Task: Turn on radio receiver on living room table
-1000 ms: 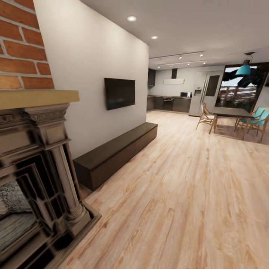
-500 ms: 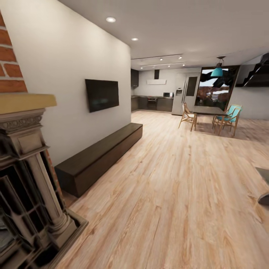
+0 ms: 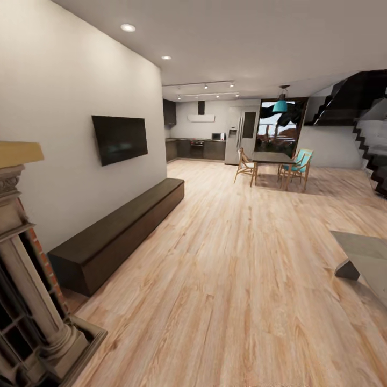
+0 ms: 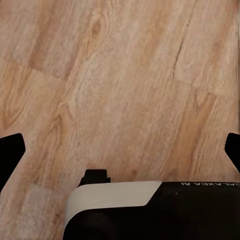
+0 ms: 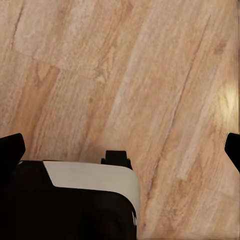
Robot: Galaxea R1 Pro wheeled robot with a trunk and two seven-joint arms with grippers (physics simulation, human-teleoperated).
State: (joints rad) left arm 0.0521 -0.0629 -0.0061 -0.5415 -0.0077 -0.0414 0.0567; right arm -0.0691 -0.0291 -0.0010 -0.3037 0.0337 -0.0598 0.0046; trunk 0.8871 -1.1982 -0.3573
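Two grippers face straight down at the light wood plank floor [image 4: 125, 85]: in the left wrist view our left gripper [image 4: 120, 150] shows its black fingertips [image 4: 11, 150] at the two opposite edges of the picture, spread wide with nothing between them but planks, and in the right wrist view our right gripper [image 5: 120, 150] has its fingertips [image 5: 11, 149] just as far apart, also holding nothing. Beneath each gripper we see part of our own white and black body, close under the fingers.

From the head view we look down the living room [image 3: 242, 258]. A corner of the table [image 3: 365, 252], with its flat grey top, shows at the right edge, on our right gripper's side and ahead of it; we cannot tell where the radio receiver is, since the visible part of the tabletop is bare. On our left gripper's side stands the fireplace [image 3: 27, 312], its carved column close by, with a little brick beside it. Beyond it a long dark brown bench [image 3: 118, 231] runs along the white wall under a wall-mounted television [image 3: 119, 138]. Well ahead of both grippers are the dining table [image 3: 271, 158] with wooden chairs, a teal pendant lamp [image 3: 279, 106] above it, the dark-cabinet kitchen [image 3: 199, 148] and, further right, a dark staircase [image 3: 365, 123]
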